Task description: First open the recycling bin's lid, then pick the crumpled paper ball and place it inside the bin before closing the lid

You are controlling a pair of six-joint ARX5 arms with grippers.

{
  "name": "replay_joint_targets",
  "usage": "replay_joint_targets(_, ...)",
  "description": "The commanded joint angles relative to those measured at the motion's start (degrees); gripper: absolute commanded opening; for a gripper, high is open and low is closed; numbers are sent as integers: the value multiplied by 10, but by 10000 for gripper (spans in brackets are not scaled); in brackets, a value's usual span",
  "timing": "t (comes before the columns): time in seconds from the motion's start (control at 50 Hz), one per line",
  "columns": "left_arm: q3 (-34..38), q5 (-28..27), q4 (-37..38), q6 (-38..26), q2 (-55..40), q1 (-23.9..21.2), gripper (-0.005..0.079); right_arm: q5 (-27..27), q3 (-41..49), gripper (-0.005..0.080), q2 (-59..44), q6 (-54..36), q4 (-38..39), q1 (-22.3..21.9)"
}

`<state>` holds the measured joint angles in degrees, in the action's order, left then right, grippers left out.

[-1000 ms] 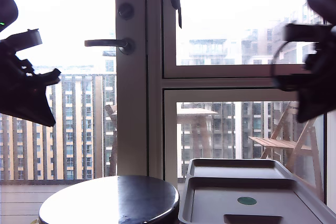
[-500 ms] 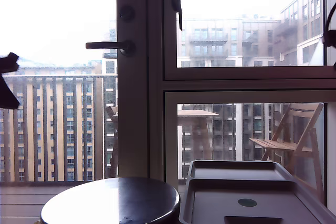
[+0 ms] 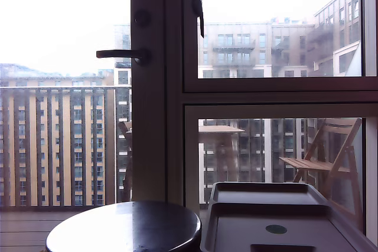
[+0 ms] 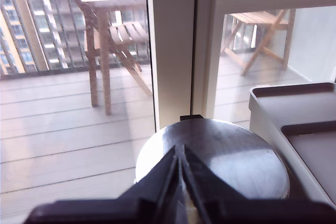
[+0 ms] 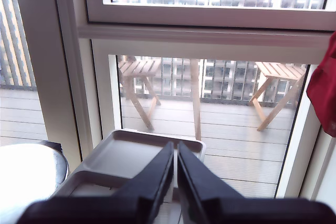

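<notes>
lid (image 3: 277, 216) sits shut on the recycling bin (image 4: 273, 124), just beside the round dark table (image 3: 127, 228); contents hidden, paper ball not in view. lid looks stiff, light, smooth plastic, likely best taken at its recessed handle slot (image 3: 282, 248). my first gripper (image 4: 180, 169) and my second gripper (image 5: 175, 169) are both clenched on nothing, hovering above.

grey lid (image 3: 277, 219) flat, apparently shut, on recycling bin (image 4: 265, 109)
</notes>
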<state>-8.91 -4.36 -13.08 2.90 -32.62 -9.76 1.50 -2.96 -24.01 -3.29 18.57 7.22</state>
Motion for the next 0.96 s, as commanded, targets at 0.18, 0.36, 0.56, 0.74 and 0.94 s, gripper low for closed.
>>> replay_joint_targets(0.18,33,5,64,3,123,-2,-24,-1,17,-12,107,-2,-50,3)
replay_joint_targets(0.36,33,3,118,28,220,-2,-24,-3,17,-12,181,43,-95,3)
replay_joint_targets(0.56,33,2,171,47,282,-2,-24,-7,17,-12,196,52,-157,3)
replay_joint_targets(0.74,33,2,213,46,290,-2,-24,-7,17,-12,196,52,-245,3)
replay_joint_targets(0.94,33,2,274,46,290,-2,-24,-7,17,-12,195,52,-304,3)
